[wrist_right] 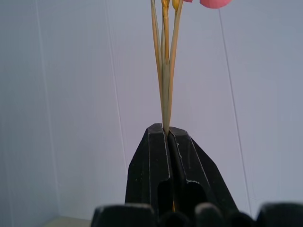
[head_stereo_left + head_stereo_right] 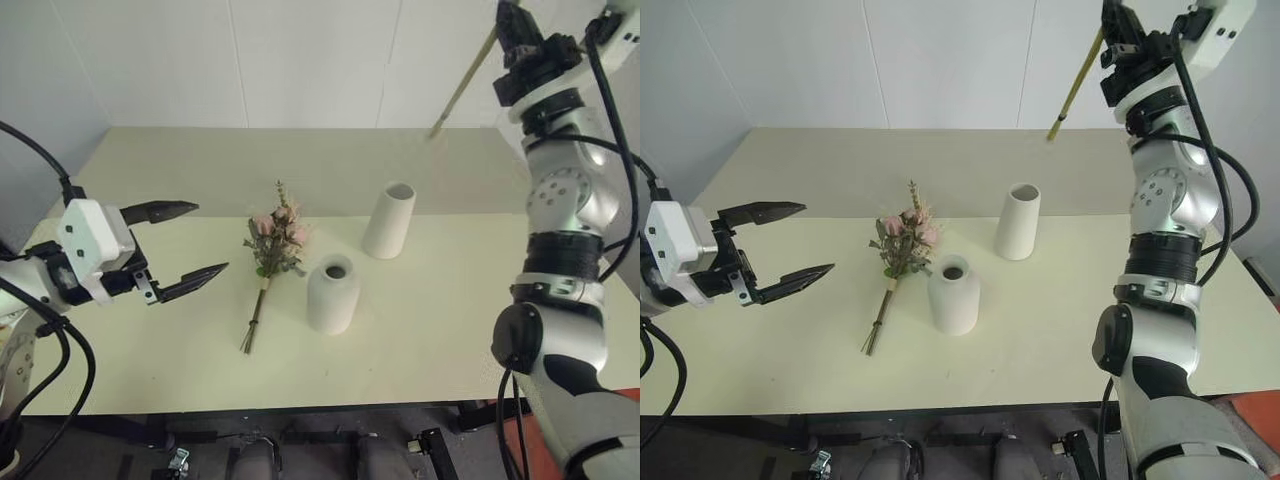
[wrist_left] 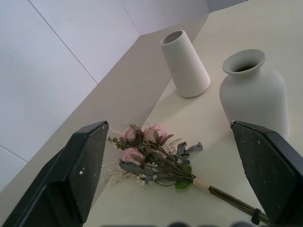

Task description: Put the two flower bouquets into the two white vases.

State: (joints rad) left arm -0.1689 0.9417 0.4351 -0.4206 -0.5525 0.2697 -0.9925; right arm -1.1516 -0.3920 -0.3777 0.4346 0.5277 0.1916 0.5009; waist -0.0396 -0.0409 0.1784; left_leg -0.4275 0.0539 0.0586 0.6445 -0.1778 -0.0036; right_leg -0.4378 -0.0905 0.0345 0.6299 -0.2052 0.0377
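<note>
My right gripper (image 1: 166,135) has its two black fingers pressed together on the stems of the slim bunch of yellow stalks (image 1: 165,71), pinching them right at the fingertips. From that pinch the stalks run straight out past the tips, with a bit of pink bloom at their far end. In the head views this gripper is raised high near the wall, well above the table (image 2: 150,330), and the stems' lower end (image 2: 1065,105) hangs out below the fingers, slanting down toward the table's far edge without touching it.

My left gripper (image 2: 195,240) has its fingers spread wide and empty, hovering above the table. Straight ahead of the open fingers, lying flat on the table, is the bunch of pink roses (image 3: 149,153) with white sprigs and green leaves, its blooms toward the wall and its bound stems trailing toward the near edge. Just past the roses stands the shorter rounded vase (image 2: 332,293) with the narrow mouth, close beside the bunch but apart from it. Farther beyond that stands the taller tapered vase (image 2: 390,220), wide mouth up. Both vases are upright with nothing showing at their mouths.
</note>
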